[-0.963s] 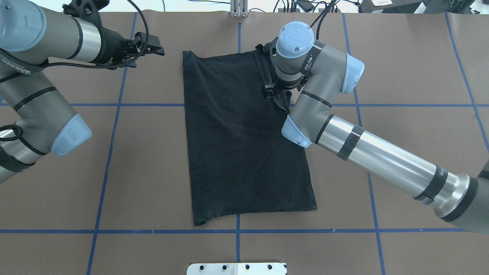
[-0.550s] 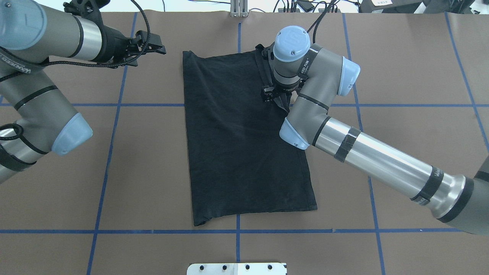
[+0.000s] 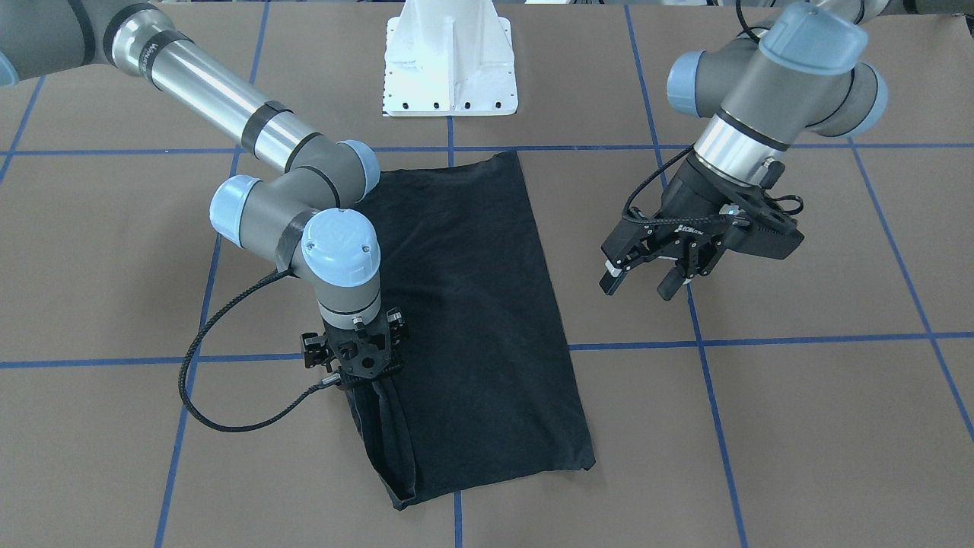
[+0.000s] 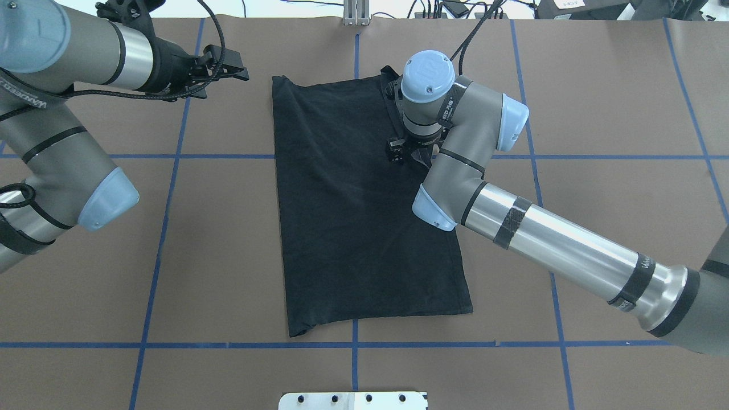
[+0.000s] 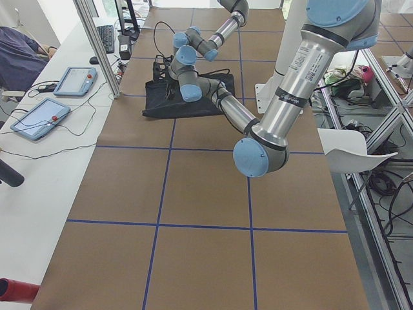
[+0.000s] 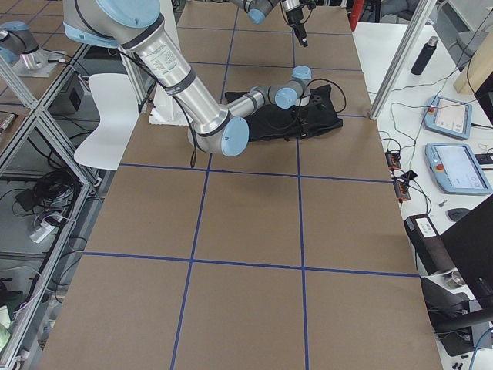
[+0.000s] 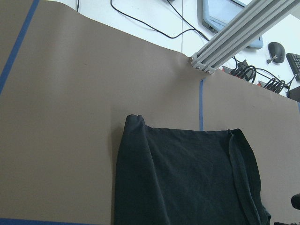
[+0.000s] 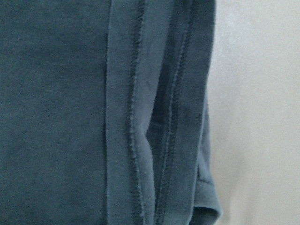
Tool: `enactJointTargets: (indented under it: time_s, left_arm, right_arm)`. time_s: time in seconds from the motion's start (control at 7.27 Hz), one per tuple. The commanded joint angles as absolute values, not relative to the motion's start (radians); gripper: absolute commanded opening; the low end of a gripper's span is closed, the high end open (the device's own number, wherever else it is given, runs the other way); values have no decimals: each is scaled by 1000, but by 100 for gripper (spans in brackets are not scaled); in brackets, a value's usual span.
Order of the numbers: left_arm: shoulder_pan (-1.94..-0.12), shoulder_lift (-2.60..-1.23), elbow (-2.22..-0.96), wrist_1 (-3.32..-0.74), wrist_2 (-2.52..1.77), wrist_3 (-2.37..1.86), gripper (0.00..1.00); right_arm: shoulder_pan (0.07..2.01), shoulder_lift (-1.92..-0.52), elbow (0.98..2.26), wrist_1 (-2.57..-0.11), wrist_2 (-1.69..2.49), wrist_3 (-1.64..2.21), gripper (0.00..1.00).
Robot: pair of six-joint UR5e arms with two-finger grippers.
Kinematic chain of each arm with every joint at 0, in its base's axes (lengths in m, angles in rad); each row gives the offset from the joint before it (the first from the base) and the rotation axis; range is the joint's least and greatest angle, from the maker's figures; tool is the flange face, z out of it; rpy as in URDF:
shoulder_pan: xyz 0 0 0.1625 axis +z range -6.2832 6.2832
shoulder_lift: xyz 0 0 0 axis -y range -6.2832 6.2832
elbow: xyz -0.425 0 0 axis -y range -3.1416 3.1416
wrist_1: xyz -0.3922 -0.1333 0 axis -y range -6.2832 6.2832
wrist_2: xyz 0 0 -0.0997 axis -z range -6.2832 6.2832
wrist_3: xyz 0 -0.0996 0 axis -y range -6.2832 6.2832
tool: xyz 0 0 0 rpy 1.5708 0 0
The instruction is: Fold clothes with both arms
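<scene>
The black T-shirt [image 4: 353,228] lies on the brown table as a long folded rectangle, plain black side up, with no print showing. It also shows in the front view [image 3: 472,304] and the left wrist view [image 7: 187,178]. My right gripper [image 3: 364,380] points straight down over the shirt's far right edge, open above a strip of folded fabric that rises from the far corner [image 3: 399,487]. The right wrist view shows the shirt's stitched hems [image 8: 136,117] up close. My left gripper [image 3: 641,285] is open and empty, above bare table to the left of the shirt, also in the overhead view [image 4: 236,71].
A white bolted pedestal [image 3: 449,68] stands at the robot's edge of the table. Blue tape lines [image 4: 171,156] cross the brown surface. An aluminium post [image 7: 234,33] stands past the far edge. A black cable [image 3: 205,380] loops beside my right wrist. Tablets [image 5: 39,116] lie on a side table.
My right wrist has moved down a little, over the shirt. The left arm has barely moved.
</scene>
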State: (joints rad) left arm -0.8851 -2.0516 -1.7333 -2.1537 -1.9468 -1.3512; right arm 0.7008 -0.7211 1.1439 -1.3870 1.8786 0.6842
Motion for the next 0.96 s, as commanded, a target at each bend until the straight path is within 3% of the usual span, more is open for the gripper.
enactJointTargets:
  time_s: [0.0,0.83]
  left_arm:
    - [-885,-2052,-1733,-2154,-1948,-1354,100]
    - [-885,-2068,-1733,-2151,-1948,-1361,100]
  right_arm:
    - [735,-732,1143,-1388,1887,626,100]
    - [845,-778,1144,-1394,1992,508,100]
